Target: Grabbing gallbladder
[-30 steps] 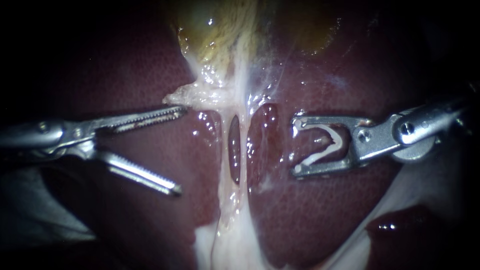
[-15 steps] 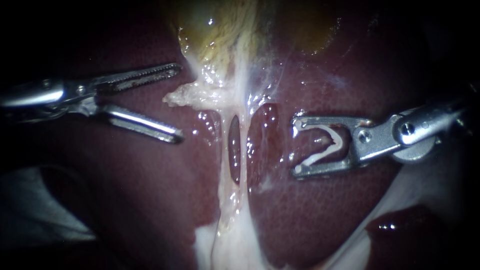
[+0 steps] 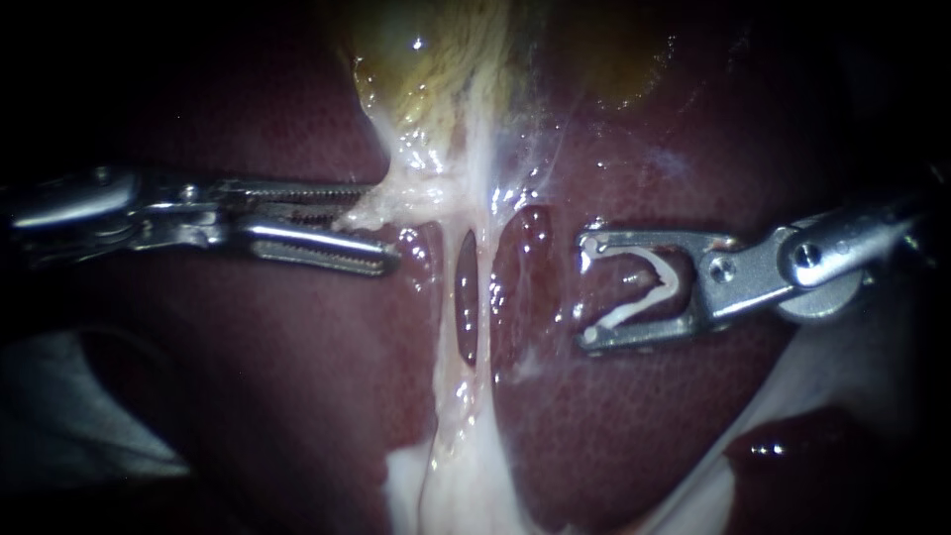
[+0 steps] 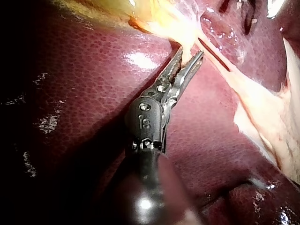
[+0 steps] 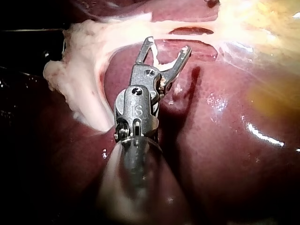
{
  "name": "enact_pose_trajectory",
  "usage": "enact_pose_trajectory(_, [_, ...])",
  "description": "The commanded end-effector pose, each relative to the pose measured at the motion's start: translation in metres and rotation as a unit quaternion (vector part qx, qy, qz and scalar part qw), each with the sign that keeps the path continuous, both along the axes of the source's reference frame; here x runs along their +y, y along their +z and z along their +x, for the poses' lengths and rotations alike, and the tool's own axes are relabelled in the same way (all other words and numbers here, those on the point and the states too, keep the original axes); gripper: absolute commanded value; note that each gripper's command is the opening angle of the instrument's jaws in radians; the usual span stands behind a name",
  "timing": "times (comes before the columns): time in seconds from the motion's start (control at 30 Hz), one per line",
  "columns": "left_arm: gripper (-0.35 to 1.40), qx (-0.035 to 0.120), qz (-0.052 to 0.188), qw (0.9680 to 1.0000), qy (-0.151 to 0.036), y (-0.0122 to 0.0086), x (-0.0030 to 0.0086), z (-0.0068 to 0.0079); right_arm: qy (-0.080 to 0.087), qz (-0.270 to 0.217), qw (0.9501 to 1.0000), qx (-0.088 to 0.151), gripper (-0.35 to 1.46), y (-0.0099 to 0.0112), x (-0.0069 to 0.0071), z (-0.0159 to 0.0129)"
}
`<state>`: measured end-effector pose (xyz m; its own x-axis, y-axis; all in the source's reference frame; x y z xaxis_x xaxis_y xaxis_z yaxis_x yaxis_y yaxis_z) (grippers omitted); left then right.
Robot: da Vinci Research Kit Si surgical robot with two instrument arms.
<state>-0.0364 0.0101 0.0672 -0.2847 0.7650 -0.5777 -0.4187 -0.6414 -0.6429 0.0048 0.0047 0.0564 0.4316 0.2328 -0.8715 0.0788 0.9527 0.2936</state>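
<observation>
The yellow-green gallbladder (image 3: 426, 69) lies at the top middle of the endoscope view and narrows into a pale flap (image 3: 396, 203). My left instrument (image 3: 381, 226) comes in from the left with its toothed jaws still open, one above and one below that flap's tip. In the left wrist view the same jaws (image 4: 191, 55) stand apart around the pale tissue. My right instrument (image 3: 589, 289) hovers over the liver to the right, its jaws wide apart and carrying a white clip (image 3: 666, 277) that spans them. The right wrist view shows this instrument (image 5: 168, 45) short of the pale strands.
Dark red liver (image 3: 594, 426) fills the field. Two pale strands (image 3: 480, 297) run down from the gallbladder's neck with a dark slit between them, widening into white tissue (image 3: 446, 485) at the bottom edge.
My left instrument rose from below the flap, advanced to the right and brought its open jaws around the pale flap. The right instrument has not moved.
</observation>
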Motion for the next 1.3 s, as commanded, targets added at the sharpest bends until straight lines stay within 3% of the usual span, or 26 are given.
enact_pose_trajectory(0.03, [-0.01, 0.000, 0.003, 1.0000, -0.002, 0.0000, 0.0001, 0.0000, 0.000, 0.000, 1.0000, 0.000, 0.50, 0.0000, 0.0000, 0.0000])
enact_pose_trajectory(0.2, [-0.35, -0.001, 0.014, 0.9999, -0.006, -0.0003, 0.0003, 0.0003, 0.000, 0.000, 1.0000, 0.000, 0.50, 0.0000, 0.0000, 0.0000])
enact_pose_trajectory(0.5, [-0.35, 0.001, 0.046, 0.9988, -0.013, -0.0031, 0.0007, 0.0009, 0.000, 0.000, 1.0000, 0.000, 0.50, 0.0001, 0.0000, 0.0000])
enact_pose_trajectory(0.7, [-0.35, -0.006, 0.063, 0.9979, -0.009, -0.0071, 0.0031, 0.0024, 0.000, 0.000, 1.0000, 0.000, 0.50, 0.0001, 0.0000, 0.0000])
enact_pose_trajectory(0.87, [-0.35, 0.003, 0.065, 0.9977, -0.022, -0.0092, 0.0057, 0.0048, 0.000, 0.000, 1.0000, 0.000, 0.50, 0.0000, 0.0000, 0.0000])
enact_pose_trajectory(1.0, [-0.35, 0.006, 0.065, 0.9975, -0.026, -0.0094, 0.0064, 0.0060, 0.000, 0.000, 1.0000, 0.000, 0.50, 0.0000, 0.0000, 0.0000])
enact_pose_trajectory(1.3, [-0.35, 0.007, 0.064, 0.9975, -0.028, -0.0093, 0.0063, 0.0058, 0.000, 0.000, 1.0000, 0.000, 0.50, 0.0000, 0.0000, 0.0000])
